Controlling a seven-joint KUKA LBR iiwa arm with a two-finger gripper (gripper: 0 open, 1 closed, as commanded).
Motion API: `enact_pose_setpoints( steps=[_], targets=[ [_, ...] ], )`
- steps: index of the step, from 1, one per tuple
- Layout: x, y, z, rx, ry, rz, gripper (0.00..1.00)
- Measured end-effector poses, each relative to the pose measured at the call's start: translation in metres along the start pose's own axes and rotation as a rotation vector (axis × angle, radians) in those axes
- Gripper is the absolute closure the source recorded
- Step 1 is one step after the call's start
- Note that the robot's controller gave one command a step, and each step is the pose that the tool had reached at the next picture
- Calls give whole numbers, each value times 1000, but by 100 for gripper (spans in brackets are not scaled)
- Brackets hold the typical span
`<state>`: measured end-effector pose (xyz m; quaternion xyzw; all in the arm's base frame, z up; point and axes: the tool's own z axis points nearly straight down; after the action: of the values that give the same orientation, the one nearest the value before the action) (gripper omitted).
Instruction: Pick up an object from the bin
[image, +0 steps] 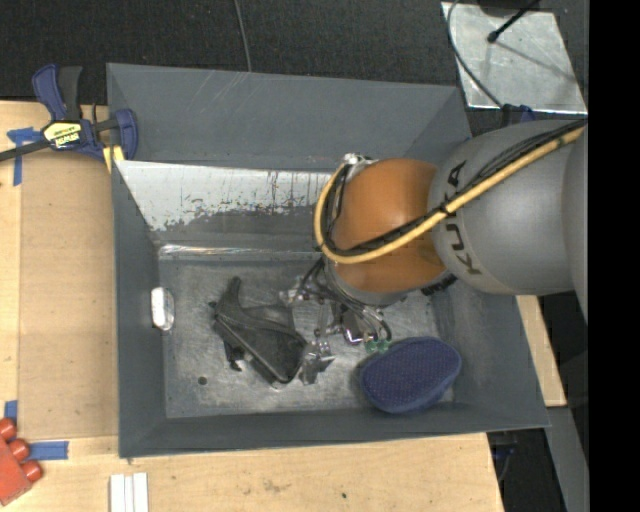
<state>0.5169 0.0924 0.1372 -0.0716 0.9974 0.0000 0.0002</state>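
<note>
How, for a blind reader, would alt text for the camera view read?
The gripper is low in the bin, beside a black crumpled thing. A blue oval pad lies to its right, a small white thing far left.

Bin (140, 400): grey metal, matt; far wall scuffed and scratched.
Black piece (262, 338), centre: matt, plastic or rubber by the look.
Dark blue oval pad (410, 375), near right: cloth-like, finely textured.
Small white piece (161, 308), left: smooth, faintly glossy.
Wrist cover (385, 225): orange, smooth, glossy.
Arm casing (520, 230): grey, satin.

Single high view, obliquely down into bin (300, 120)
</note>
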Motion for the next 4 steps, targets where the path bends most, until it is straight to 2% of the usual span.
enact_pose_setpoints(
  steps=[1,2,3,4],
  targets=[
    [10,24,26,-1,-5,137,0],
    [-9,11,59,-6,31,263,0],
    [-9,11,59,-6,30,264,100],
    [-33,26,-43,1,-2,75,100]
  ],
)
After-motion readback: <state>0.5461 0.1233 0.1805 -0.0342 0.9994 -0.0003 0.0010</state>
